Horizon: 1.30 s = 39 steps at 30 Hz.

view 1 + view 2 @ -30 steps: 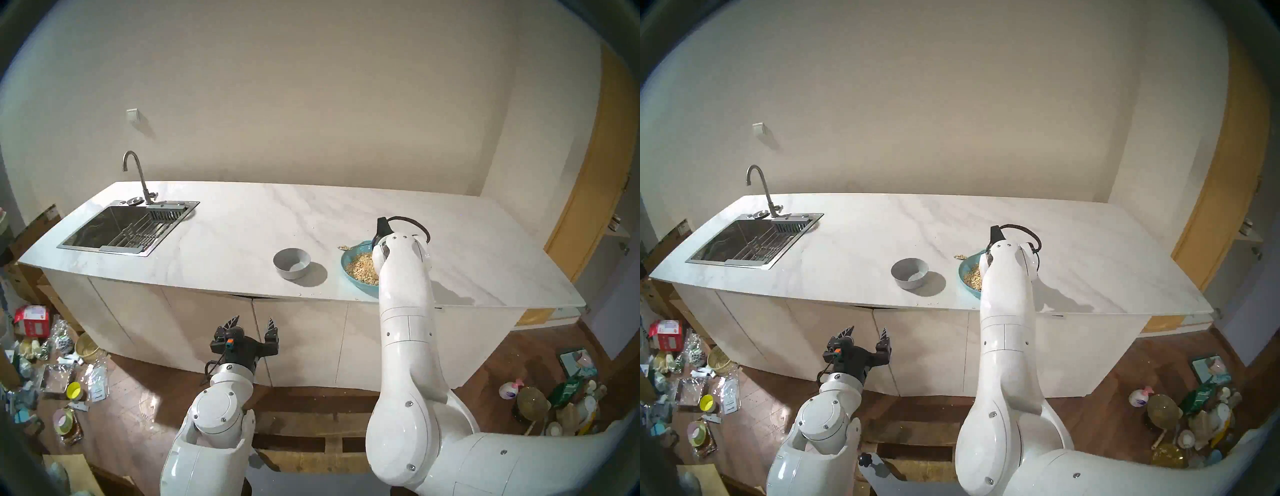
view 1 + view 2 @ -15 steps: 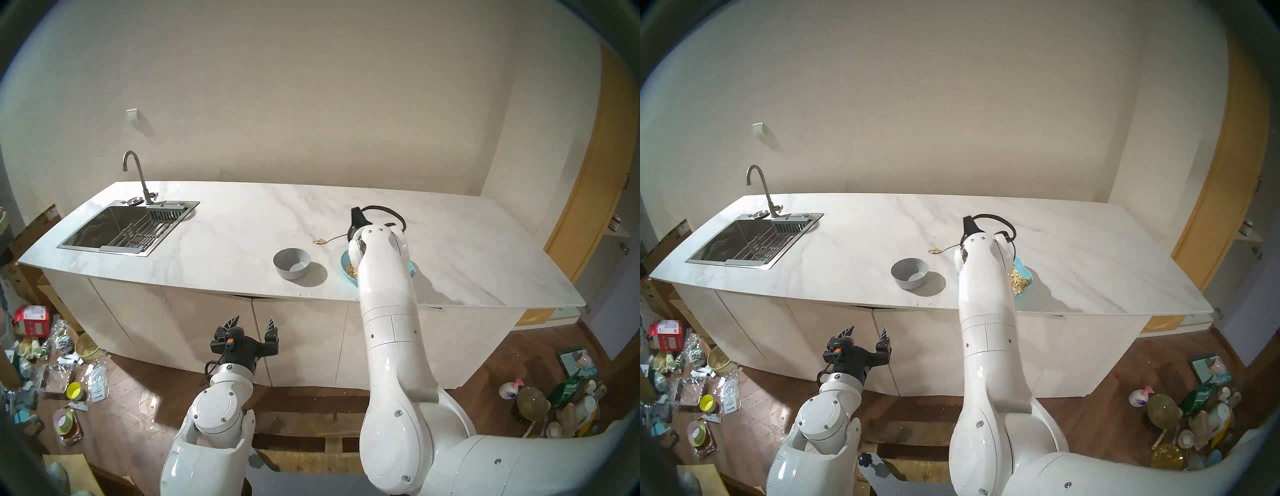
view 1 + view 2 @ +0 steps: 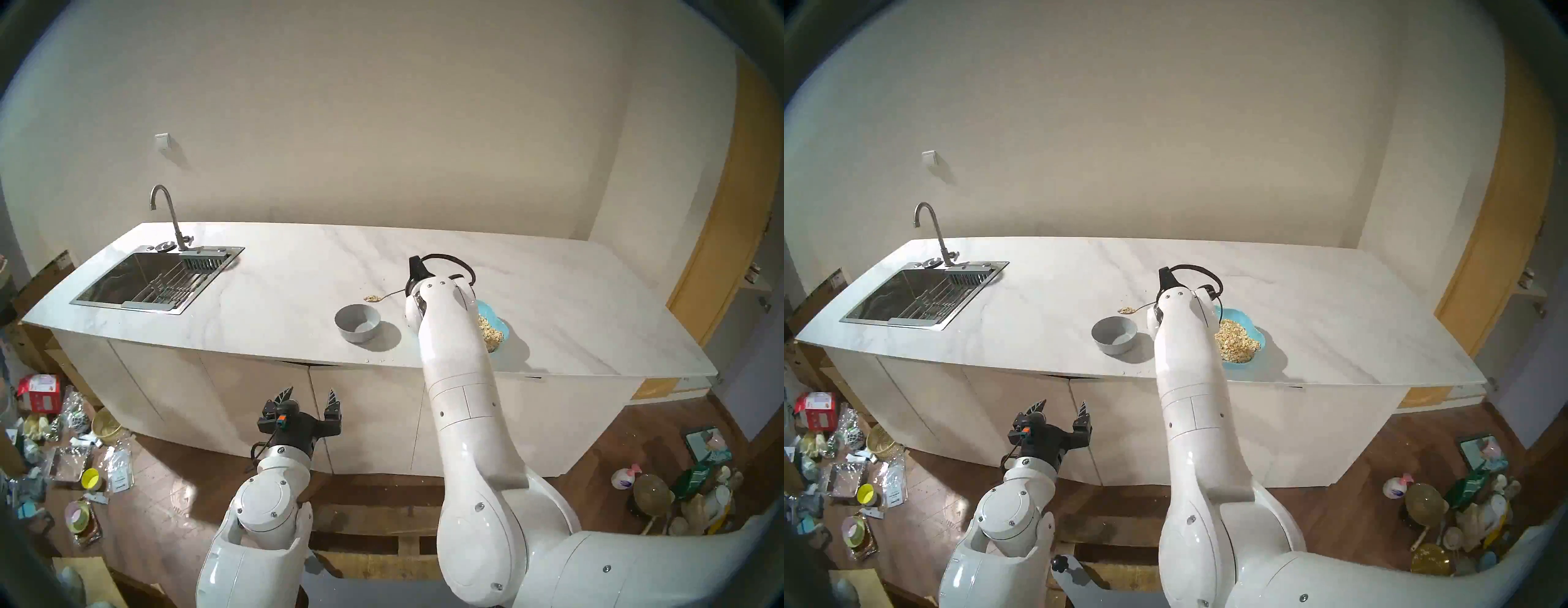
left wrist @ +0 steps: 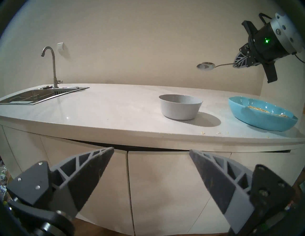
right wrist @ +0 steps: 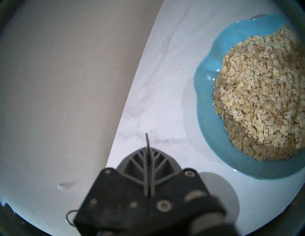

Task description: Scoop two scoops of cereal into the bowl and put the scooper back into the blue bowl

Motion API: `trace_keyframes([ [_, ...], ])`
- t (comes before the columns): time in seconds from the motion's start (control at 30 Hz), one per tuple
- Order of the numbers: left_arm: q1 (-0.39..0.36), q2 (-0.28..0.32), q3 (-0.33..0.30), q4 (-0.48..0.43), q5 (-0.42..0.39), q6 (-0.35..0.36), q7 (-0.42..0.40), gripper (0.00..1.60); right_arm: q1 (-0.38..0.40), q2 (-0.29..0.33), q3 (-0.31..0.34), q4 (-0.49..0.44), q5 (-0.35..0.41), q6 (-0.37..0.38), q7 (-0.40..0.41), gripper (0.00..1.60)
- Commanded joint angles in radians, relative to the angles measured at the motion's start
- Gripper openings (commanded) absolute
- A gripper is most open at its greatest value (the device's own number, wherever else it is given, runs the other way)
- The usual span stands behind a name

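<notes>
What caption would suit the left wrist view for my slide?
Right pincer holds a slim silver metal spoon high above the small grey bowl, beside the wide turquoise bowl.

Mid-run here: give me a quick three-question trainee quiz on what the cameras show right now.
1. True or false: the right gripper is shut on the spoon.
2. What lies in the spoon's head in the head view: (a) nothing, (b) cereal, (c) water?
3. Which dish holds the heap of flakes?

Key:
1. True.
2. b.
3. The blue bowl, not the grey bowl, whose visible inside looks bare. The left gripper is open, in front of the counter.
</notes>
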<state>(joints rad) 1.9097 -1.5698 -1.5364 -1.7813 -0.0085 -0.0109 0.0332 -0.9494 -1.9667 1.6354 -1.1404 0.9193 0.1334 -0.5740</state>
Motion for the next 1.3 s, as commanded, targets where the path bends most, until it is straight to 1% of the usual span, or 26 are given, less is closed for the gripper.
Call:
trace_keyframes([
  [0.0, -0.005, 0.0, 0.003, -0.025, -0.001, -0.006, -0.004, 1.6, 0.057, -0.019, -0.015, 0.028, -0.002, -0.026, 0.025, 0.0],
  [0.23, -0.005, 0.0, 0.003, -0.025, -0.001, -0.006, -0.004, 1.6, 0.083, -0.021, -0.03, 0.082, -0.007, -0.041, 0.038, 0.0],
  [0.47, -0.005, 0.0, 0.003, -0.025, -0.001, -0.006, -0.004, 1.6, 0.103, -0.019, -0.035, 0.107, -0.006, -0.049, 0.045, 0.0],
  [0.63, -0.005, 0.0, 0.003, -0.025, -0.001, -0.006, -0.004, 1.6, 0.111, -0.004, -0.061, 0.123, -0.031, -0.058, 0.068, 0.0],
  [0.73, -0.005, 0.0, 0.003, -0.025, -0.001, -0.006, -0.004, 1.6, 0.105, 0.011, -0.105, 0.125, -0.067, -0.063, 0.09, 0.0],
  [0.77, -0.005, 0.0, 0.003, -0.025, -0.001, -0.006, -0.004, 1.6, 0.105, 0.011, -0.105, 0.125, -0.067, -0.063, 0.09, 0.0],
  [0.93, -0.005, 0.001, 0.003, -0.026, -0.002, -0.006, -0.004, 1.6, 0.095, 0.02, -0.146, 0.133, -0.075, -0.076, 0.113, 0.0],
  [1.07, -0.005, 0.001, 0.003, -0.026, -0.002, -0.006, -0.004, 1.6, 0.091, 0.028, -0.163, 0.135, -0.086, -0.087, 0.13, 0.0],
  [1.27, -0.004, 0.001, 0.003, -0.026, -0.002, -0.006, -0.004, 1.6, 0.085, 0.048, -0.172, 0.133, -0.101, -0.094, 0.144, 0.0],
])
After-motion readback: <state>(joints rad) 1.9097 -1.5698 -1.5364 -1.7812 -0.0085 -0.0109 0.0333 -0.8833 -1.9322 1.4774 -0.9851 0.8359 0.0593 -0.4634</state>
